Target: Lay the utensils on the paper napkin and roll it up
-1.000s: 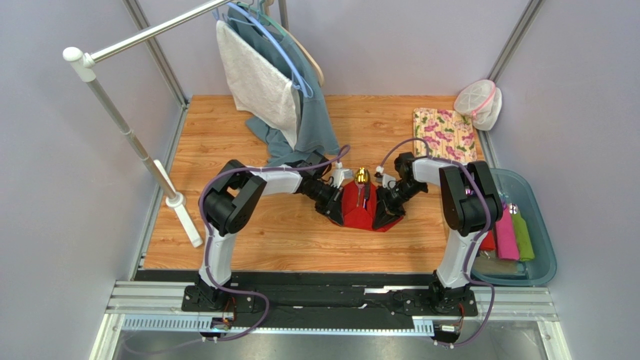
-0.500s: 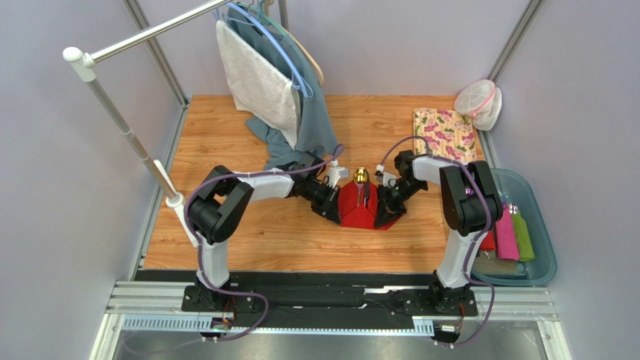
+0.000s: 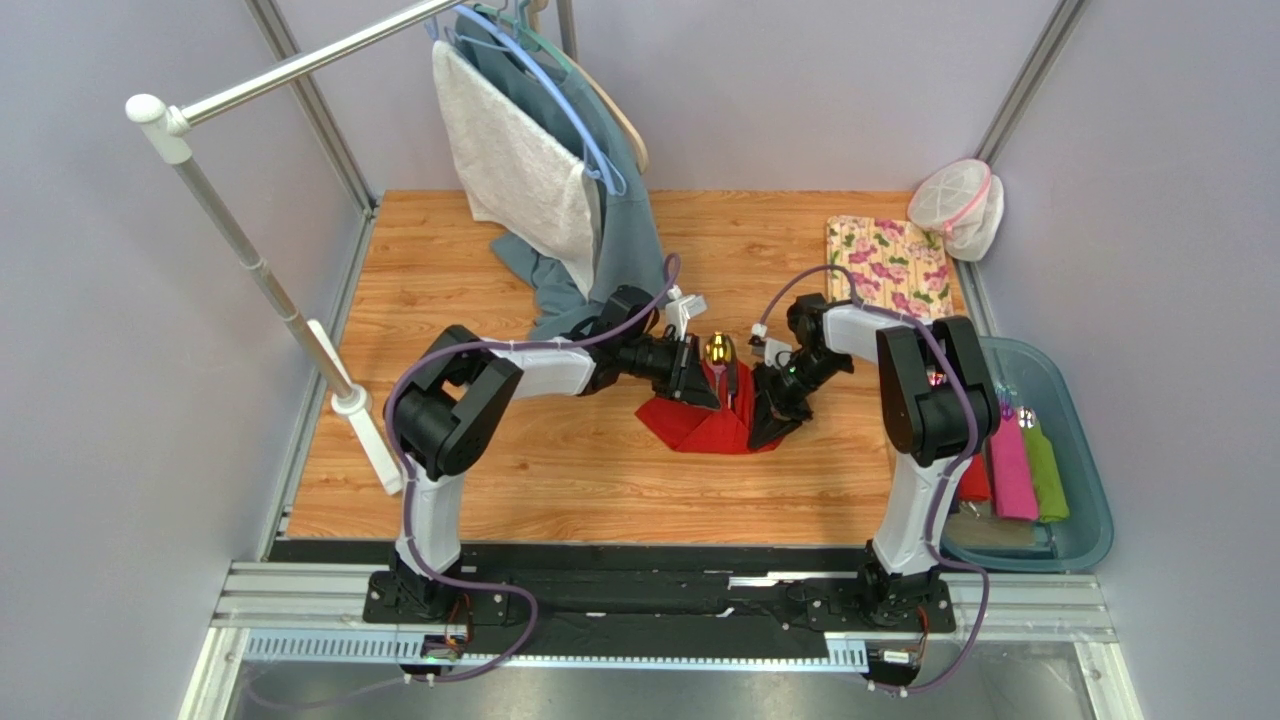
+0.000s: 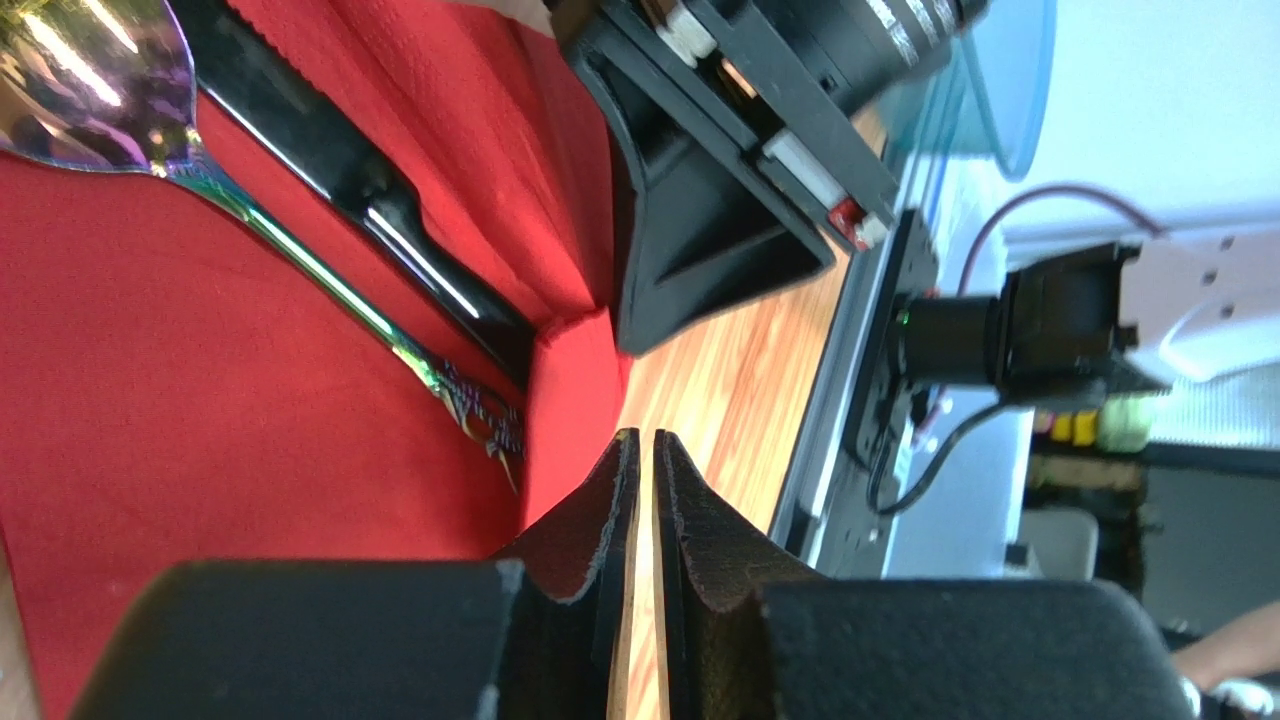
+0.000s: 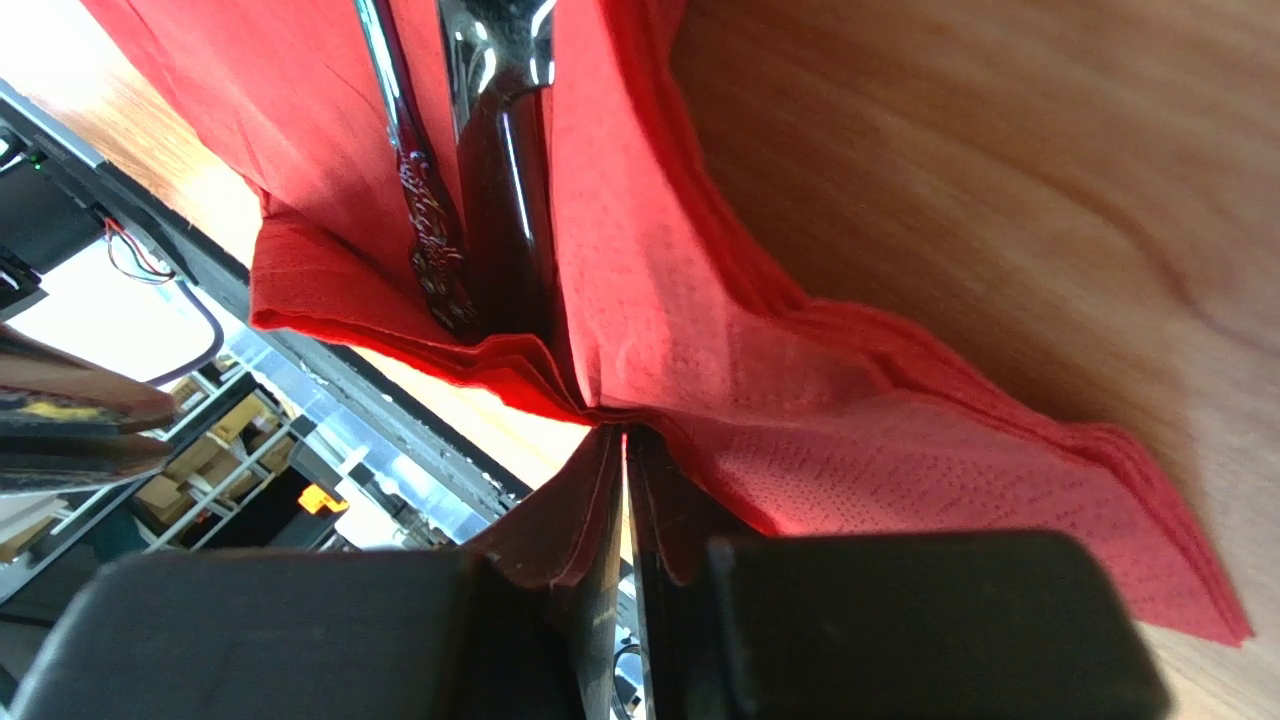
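Observation:
The red paper napkin (image 3: 694, 426) lies mid-table, only its right side bunched up beside the utensils. A gold spoon bowl (image 3: 721, 350) sticks out at its far end. In the left wrist view the iridescent spoon (image 4: 90, 90) and a black-handled utensil (image 4: 376, 210) lie on the napkin (image 4: 181, 375). My left gripper (image 3: 708, 387) is over the napkin's left part; its jaws (image 4: 646, 450) are shut with only wood showing in the slit. My right gripper (image 3: 769, 411) is shut on the napkin's bunched right fold (image 5: 842, 420), at its tips (image 5: 621, 443). The black handle (image 5: 511, 195) lies in that fold.
A white clothes rack (image 3: 271, 285) with hanging grey and blue cloths (image 3: 556, 180) stands at the back left. A floral cloth (image 3: 890, 267) and a mesh bag (image 3: 962, 207) lie at the back right. A teal bin (image 3: 1079, 435) with pink and green rolls is at the right.
My left gripper has swung right and farther back, over the napkin. The napkin's raised left side has come down, and its lower left corner now lies flat. My right gripper has hardly moved.

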`<state>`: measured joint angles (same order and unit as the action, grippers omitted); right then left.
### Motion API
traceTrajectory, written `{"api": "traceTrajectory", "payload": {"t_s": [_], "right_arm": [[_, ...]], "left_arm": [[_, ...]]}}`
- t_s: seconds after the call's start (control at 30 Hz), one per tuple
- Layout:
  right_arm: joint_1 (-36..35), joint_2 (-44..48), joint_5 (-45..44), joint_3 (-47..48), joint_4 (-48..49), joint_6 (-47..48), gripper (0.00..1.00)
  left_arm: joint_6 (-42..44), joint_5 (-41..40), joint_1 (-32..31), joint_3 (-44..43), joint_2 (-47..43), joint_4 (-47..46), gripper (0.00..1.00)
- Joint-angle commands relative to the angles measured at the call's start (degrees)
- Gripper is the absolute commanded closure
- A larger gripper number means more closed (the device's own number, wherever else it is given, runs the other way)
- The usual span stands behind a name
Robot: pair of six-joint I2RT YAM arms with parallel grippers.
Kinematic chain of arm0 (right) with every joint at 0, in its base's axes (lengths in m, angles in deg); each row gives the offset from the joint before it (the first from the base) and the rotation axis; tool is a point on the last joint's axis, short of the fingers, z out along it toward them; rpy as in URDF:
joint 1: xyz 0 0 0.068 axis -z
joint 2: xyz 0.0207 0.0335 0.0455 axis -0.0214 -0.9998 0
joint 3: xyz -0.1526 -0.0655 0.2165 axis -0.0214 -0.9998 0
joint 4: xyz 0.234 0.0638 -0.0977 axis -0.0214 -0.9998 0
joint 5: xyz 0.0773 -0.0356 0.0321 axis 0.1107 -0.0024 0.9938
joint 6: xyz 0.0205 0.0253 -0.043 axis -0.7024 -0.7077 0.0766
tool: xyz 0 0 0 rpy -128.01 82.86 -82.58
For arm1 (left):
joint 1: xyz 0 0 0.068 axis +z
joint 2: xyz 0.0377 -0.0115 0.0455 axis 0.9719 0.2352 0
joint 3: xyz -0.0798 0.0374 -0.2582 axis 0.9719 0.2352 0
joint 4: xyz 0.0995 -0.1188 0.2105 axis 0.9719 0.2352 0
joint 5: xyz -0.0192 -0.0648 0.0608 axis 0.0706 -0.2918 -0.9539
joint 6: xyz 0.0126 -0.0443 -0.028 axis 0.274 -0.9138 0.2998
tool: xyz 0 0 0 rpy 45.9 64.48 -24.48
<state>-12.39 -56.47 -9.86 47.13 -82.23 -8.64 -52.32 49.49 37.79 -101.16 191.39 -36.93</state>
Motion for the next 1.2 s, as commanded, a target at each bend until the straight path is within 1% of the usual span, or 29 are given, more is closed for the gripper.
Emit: {"api": "traceTrajectory", "payload": {"t_s": [0.0, 0.17, 0.33, 0.43, 0.67, 1.03, 1.17], "right_arm": [[0.3, -1.0, -3.1, 1.5, 2.2, 1.5, 0.87], [0.3, -0.4, -3.4, 1.2, 1.1, 1.1, 0.87], [0.3, -0.1, -3.4, 0.4, -0.1, 0.5, 0.87], [0.3, 0.3, -2.0, 0.4, -1.3, 0.2, 0.86], [0.3, 2.0, 0.6, 1.5, -2.9, -1.1, 0.85], [0.3, 3.0, 2.2, 3.2, -4.0, -1.3, 0.83], [0.4, 4.3, 3.9, 3.3, -3.7, -1.3, 0.81]], "left_arm": [[-10.1, -1.1, -0.7, 1.8, 2.5, -14.9, 0.86], [-13.8, -1.1, -1.5, 1.6, 5.4, -18.8, 0.89], [-14.7, -1.0, -1.7, 2.0, 6.3, -19.8, 0.9], [-13.9, -1.5, -1.8, 2.0, 6.4, -18.9, 0.9], [-11.5, -3.2, -2.1, 0.0, 8.2, -13.3, 0.92], [-12.5, -3.9, -2.0, -1.2, 11.0, -12.6, 0.97], [-12.9, -4.0, -1.8, -1.4, 11.6, -12.6, 0.98]]}}
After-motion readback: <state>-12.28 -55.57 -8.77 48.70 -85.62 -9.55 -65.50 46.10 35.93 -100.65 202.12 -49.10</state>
